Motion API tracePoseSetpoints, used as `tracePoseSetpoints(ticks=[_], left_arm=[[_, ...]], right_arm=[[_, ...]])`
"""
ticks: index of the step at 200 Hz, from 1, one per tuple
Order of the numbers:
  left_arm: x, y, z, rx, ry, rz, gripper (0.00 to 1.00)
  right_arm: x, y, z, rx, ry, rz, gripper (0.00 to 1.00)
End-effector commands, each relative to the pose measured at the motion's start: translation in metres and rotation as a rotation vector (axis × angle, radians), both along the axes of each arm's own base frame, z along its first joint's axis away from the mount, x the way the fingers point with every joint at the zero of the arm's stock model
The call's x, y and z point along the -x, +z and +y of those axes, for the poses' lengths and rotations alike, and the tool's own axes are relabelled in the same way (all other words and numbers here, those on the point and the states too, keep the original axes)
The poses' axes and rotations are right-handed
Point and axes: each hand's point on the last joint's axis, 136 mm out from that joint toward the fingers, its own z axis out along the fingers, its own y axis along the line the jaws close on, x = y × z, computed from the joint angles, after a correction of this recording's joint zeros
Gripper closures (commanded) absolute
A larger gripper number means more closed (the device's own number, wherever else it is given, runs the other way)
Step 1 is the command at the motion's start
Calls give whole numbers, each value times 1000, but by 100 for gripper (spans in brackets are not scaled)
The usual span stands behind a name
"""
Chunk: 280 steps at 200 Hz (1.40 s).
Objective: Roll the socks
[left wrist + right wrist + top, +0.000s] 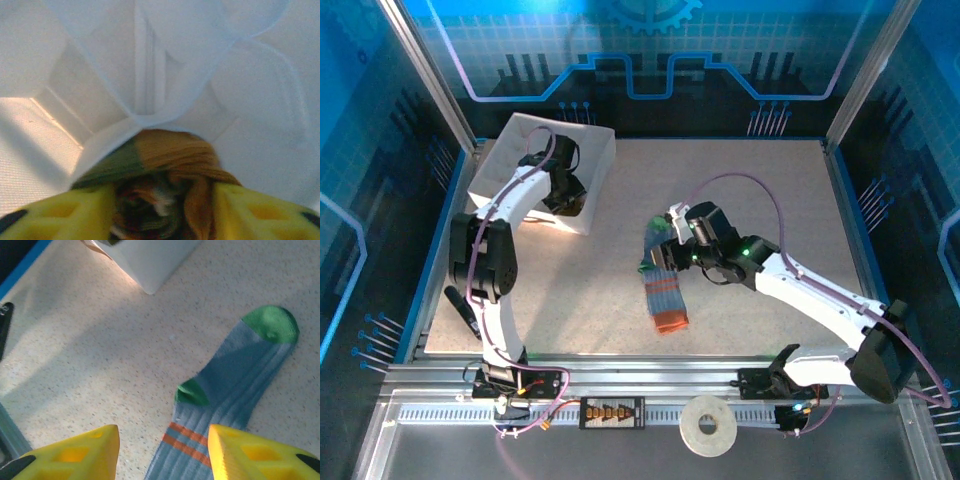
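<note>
The olive green sock [170,155], rolled into a bundle with its mustard part on top, sits between the yellow fingers [65,215] of my left gripper [160,205], which is opening inside the white box [150,60]. In the top view the left gripper [563,190] reaches into that box [535,135]. The blue-grey sock [663,290] lies flat mid-table with its orange cuff nearest the arms. My right gripper [667,243] hovers open over its far end. The right wrist view shows the blue-grey sock [240,375], green toe far right, below the open right gripper [162,450].
The white box's corner [150,260] stands on the table beyond the flat sock. A black tool [460,310] lies near the left table edge. A tape roll [708,427] rests on the front rail. Blue walls enclose the speckled table [770,200].
</note>
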Motion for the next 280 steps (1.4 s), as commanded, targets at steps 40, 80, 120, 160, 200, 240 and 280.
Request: tracePoseSetpoints(ticks=[40,80,120,160,200,240,280], left_arm=[[38,100,-25,116,6,-153,19],[69,106,-53,327,-22,-171,21],[109,101,-58,416,-16,-162,24],[142,78,-72,422,-53,-107,26],[170,53,-71,421,-28,-57,29],[189,38,-71,420,-16,-19,31],[207,11,-95,447,-26,71,35]], right_arm=[[31,-99,-17,75,-68,290,62],[35,-138,3,38,-71,402,65],[32,-166,26,-23,-109,504,65],[26,-175,69,-103,-103,568,64],[14,-134,85,-130,-56,441,61],[15,-47,83,-220,150,114,52],[42,-42,42,31,434,-253,47]])
